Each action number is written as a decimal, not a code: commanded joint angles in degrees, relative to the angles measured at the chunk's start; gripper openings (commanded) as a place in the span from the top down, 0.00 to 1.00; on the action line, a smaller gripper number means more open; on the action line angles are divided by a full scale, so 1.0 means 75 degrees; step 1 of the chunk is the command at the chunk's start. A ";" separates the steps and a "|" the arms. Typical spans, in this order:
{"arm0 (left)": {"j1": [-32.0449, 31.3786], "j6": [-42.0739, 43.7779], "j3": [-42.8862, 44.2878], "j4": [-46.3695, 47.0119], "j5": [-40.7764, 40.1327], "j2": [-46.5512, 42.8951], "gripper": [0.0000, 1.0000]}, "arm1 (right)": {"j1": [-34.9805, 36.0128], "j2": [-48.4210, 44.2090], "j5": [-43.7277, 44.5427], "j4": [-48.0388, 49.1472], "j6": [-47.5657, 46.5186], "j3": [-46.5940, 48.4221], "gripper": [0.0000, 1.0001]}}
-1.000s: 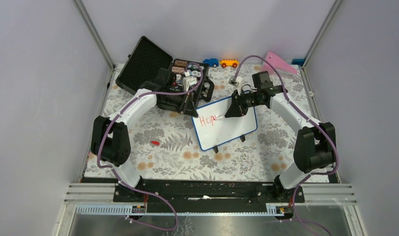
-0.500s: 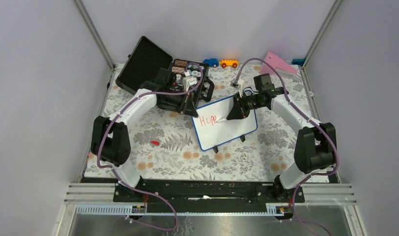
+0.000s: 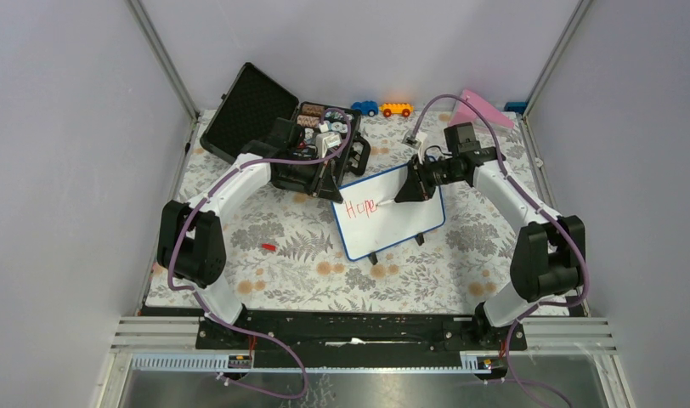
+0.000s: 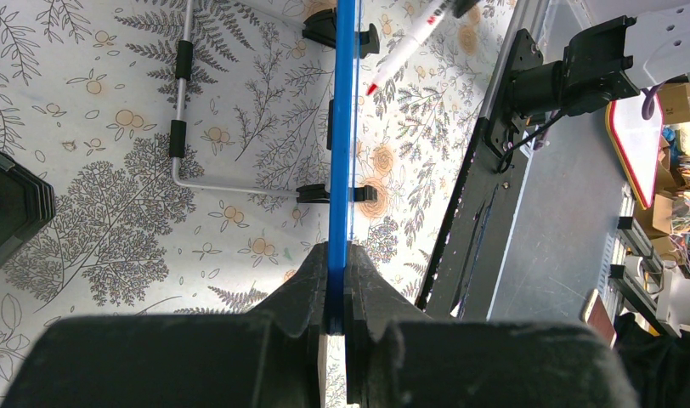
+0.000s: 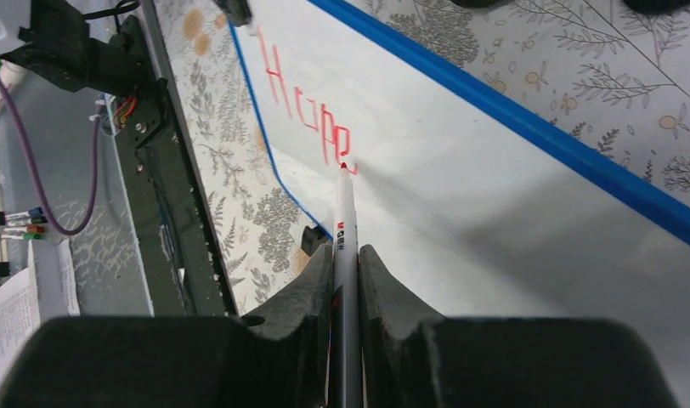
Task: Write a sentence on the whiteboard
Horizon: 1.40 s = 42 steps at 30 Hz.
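Note:
The whiteboard stands tilted on its black feet at mid-table, blue-framed. Red letters of the sentence read "Hope" at its upper left. My left gripper is shut on the board's left corner; in the left wrist view the blue edge runs straight out from between the left gripper jaws. My right gripper is shut on a white marker. The marker's red tip is at the board surface, just after the "e" of the sentence. The right gripper holds the barrel.
An open black case with small items lies behind the left arm. A blue toy car, an orange one and a pink piece sit at the back. A red cap lies left of the board.
The right wrist has shifted slightly back and to the right, with the marker tip staying beside "Hope". The writing has grown by the "e". The left arm has not moved.

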 commanded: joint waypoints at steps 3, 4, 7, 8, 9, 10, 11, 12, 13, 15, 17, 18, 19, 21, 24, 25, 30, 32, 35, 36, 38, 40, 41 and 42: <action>-0.0083 0.0160 0.0174 0.0034 -0.0065 0.0120 1.00 | -0.0070 -0.0594 -0.0459 -0.0426 -0.0241 0.0401 1.00; -0.0089 0.0160 0.0174 0.0034 -0.0065 0.0120 1.00 | -0.0096 -0.0579 -0.0462 -0.0420 -0.0243 0.0412 1.00; -0.0095 0.0176 0.0146 0.0032 -0.0099 0.0080 1.00 | -0.0244 -0.0466 -0.0500 -0.0422 -0.0248 0.0484 1.00; -0.0094 0.0183 0.0129 0.0035 -0.0110 0.0068 1.00 | -0.0294 -0.0443 -0.0509 -0.0431 -0.0265 0.0518 1.00; -0.0095 0.0183 0.0114 0.0030 -0.0117 0.0055 1.00 | -0.0339 -0.0415 -0.0520 -0.0414 -0.0277 0.0544 1.00; -0.0089 0.0185 0.0102 0.0032 -0.0113 0.0048 1.00 | -0.0382 -0.0391 -0.0514 -0.0419 -0.0295 0.0574 1.00; -0.0094 0.0192 0.0099 0.0027 -0.0132 0.0033 1.00 | -0.0422 -0.0380 -0.0496 -0.0424 -0.0307 0.0611 1.00; -0.0095 0.0195 0.0088 0.0033 -0.0136 0.0027 1.00 | -0.0458 -0.0352 -0.0483 -0.0416 -0.0322 0.0638 1.00; -0.0095 0.0189 0.0087 0.0036 -0.0129 0.0027 1.00 | -0.0498 -0.0335 -0.0468 -0.0423 -0.0344 0.0662 1.00; -0.0095 0.0201 0.0095 0.0033 -0.0127 0.0026 1.00 | -0.0584 -0.0302 -0.0443 -0.0392 -0.0372 0.0670 1.00; -0.0095 0.0195 0.0109 0.0036 -0.0130 0.0038 1.00 | -0.0613 -0.0251 -0.0424 -0.0386 -0.0390 0.0662 1.00; -0.0095 0.0195 0.0110 0.0033 -0.0127 0.0038 1.00 | -0.0615 -0.0233 -0.0410 -0.0373 -0.0390 0.0659 1.00; -0.0089 0.0197 0.0110 0.0033 -0.0123 0.0038 1.00 | -0.0615 -0.0216 -0.0406 -0.0374 -0.0404 0.0657 1.00; -0.0094 0.0195 0.0110 0.0033 -0.0113 0.0048 1.00 | -0.0622 -0.0196 -0.0397 -0.0268 -0.0331 0.0644 1.00; -0.0094 0.0201 0.0096 0.0033 -0.0103 0.0042 1.00 | -0.0622 -0.0167 -0.0342 -0.0091 -0.0222 0.0636 1.00; -0.0095 0.0206 0.0083 0.0033 -0.0101 0.0028 1.00 | -0.0622 -0.0141 -0.0355 -0.0090 -0.0210 0.0664 1.00; -0.0089 0.0218 0.0065 0.0033 -0.0095 -0.0017 1.00 | -0.0622 -0.0085 -0.0384 -0.0094 -0.0148 0.0816 1.00; -0.0095 0.0219 0.0062 0.0033 -0.0101 -0.0031 1.00 | -0.0621 -0.0052 -0.0383 -0.0104 -0.0149 0.0843 1.00; -0.0089 0.0216 0.0060 0.0033 -0.0111 -0.0038 1.00 | -0.0622 -0.0024 -0.0405 -0.0098 -0.0139 0.0849 1.00; -0.0094 0.0218 0.0057 0.0033 -0.0105 -0.0043 1.00 | -0.0622 -0.0023 -0.0412 -0.0107 -0.0149 0.0846 1.00; -0.0095 0.0218 0.0057 0.0040 -0.0111 -0.0033 1.00 | -0.0622 -0.0009 -0.0407 -0.0099 -0.0150 0.0847 1.00; -0.0095 0.0230 0.0063 0.0030 -0.0111 -0.0032 1.00 | -0.0609 0.0002 -0.0405 -0.0098 -0.0150 0.0855 1.00; -0.0095 0.0230 0.0063 0.0037 -0.0098 -0.0032 1.00 | -0.0621 0.0004 -0.0407 -0.0098 -0.0150 0.0848 1.00; -0.0094 0.0224 0.0053 0.0033 -0.0107 -0.0032 1.00 | -0.0616 0.0018 -0.0396 -0.0092 -0.0150 0.0848 1.00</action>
